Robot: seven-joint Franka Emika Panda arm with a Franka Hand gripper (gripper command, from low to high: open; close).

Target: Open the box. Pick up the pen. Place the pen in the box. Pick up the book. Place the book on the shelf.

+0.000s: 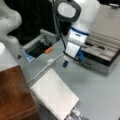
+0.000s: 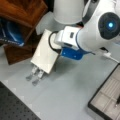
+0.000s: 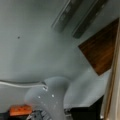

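Gripper (image 2: 32,79) raised beside book's (image 1: 53,93) end, fingers (image 3: 65,15) apart on nothing; box (image 1: 105,58) open, pen (image 2: 117,100) apparently inside

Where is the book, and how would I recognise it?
Find the reddish-brown wooden shelf at a front view's bottom left. On the grey table just right of it lies the book, a large white rectangle. Its spiral-bound edge sets it apart from the metal-sided box at top right; the hand shows in the wrist view, fingers apart.
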